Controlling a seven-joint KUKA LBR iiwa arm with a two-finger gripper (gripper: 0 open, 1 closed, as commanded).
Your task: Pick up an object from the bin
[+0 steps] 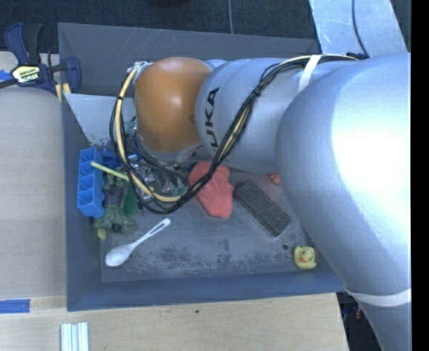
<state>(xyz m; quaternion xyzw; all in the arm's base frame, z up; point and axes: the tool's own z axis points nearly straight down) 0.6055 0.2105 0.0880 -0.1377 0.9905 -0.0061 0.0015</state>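
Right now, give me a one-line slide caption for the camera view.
Arm low in the bin beside a blue tray, with a white spoon, red lump and grey block nearby.

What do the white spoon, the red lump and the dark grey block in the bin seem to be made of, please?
White spoon: probably plastic, smooth, thin, white. Red lump: perhaps soft foam or cloth, matt, irregular outline. Dark grey rectangular block: likely sponge or foam, coarse speckled face.
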